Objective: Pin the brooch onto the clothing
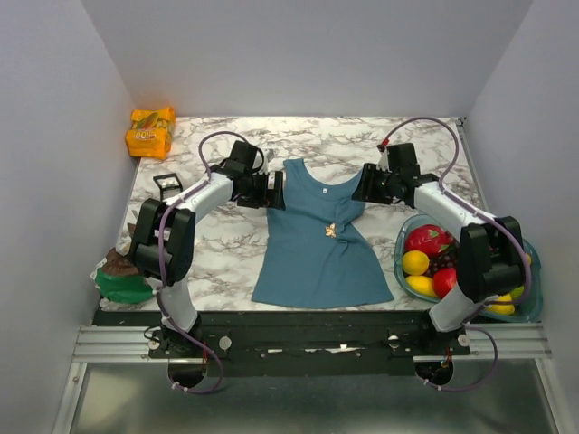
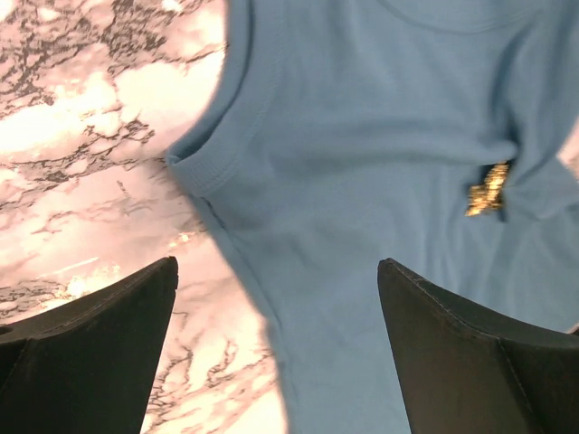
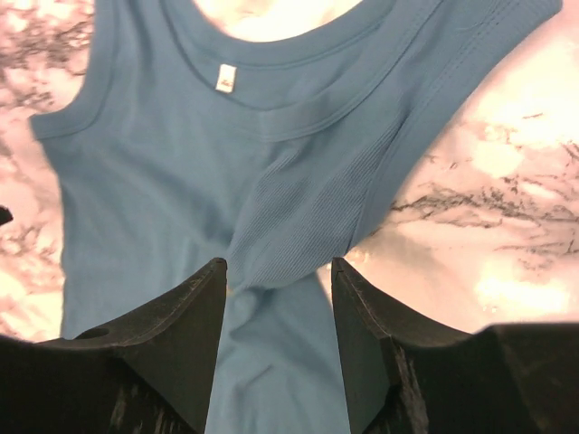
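You see the brooch [image 1: 331,230] mid-chest on the flat clothing [image 1: 312,262]; the left gripper [image 2: 278,267] gapes empty by the armhole and the right gripper [image 3: 279,264], jaws part open, hovers above the clothing, probably to steady the fabric.

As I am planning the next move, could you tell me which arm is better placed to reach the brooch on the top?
Probably left: the left end effector, open and empty, faces the brooch on the clothing. The right end effector hovers above the fabric, brooch unseen in its view.
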